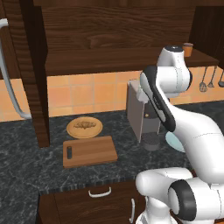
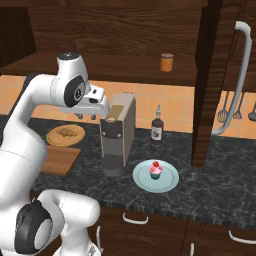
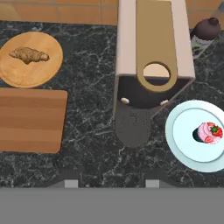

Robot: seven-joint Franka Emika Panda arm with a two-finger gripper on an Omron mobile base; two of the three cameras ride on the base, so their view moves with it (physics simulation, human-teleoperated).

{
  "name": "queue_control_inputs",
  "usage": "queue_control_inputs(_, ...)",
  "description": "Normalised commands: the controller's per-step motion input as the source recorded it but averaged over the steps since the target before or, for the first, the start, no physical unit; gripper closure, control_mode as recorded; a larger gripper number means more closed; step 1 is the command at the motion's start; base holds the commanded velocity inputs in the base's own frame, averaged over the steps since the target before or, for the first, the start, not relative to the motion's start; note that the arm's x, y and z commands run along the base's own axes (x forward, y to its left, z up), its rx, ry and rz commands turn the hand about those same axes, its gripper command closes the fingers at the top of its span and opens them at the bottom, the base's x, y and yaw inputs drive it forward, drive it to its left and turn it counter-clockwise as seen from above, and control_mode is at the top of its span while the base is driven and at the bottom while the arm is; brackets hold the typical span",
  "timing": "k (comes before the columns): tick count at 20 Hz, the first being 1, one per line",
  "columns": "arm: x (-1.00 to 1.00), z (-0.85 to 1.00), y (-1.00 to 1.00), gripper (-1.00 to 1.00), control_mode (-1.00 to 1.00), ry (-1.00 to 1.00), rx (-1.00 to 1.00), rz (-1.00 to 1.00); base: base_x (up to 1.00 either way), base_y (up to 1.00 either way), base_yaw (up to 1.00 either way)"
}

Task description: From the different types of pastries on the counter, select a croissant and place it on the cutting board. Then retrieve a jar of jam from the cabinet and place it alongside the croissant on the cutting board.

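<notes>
**End effector open and empty in front of the coffee machine**

The end effector (image 3: 108,183) has its 2 fingertips wide apart, holding nothing and touching nothing. It hangs high over the desk (image 1: 26,153), pointing straight down in front of the coffee machine (image 2: 117,134). The arm rises from the base, folds back at the elbow and reaches forward at shelf height. The croissant (image 3: 29,55) lies on a round wooden plate (image 3: 17,74), just behind the bare cutting board (image 1: 89,151). A jam jar (image 2: 167,62) stands on the cabinet shelf (image 2: 125,67). A cupcake (image 2: 156,170) sits on a pale blue plate (image 2: 172,181).
</notes>
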Motion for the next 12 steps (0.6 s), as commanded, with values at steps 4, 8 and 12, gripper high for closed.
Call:
queue_control_inputs(4,0.0,-0.07,0.18,-1.0,-1.0,0.04,-0.06,0.09,0.0,0.0,0.0)
queue_control_inputs(8,0.14,-0.13,0.56,-1.0,-1.0,0.09,-0.03,0.29,0.0,0.0,0.0)
queue_control_inputs(12,0.17,-0.22,0.37,-1.0,-1.0,0.09,-0.03,0.39,0.0,0.0,0.0)
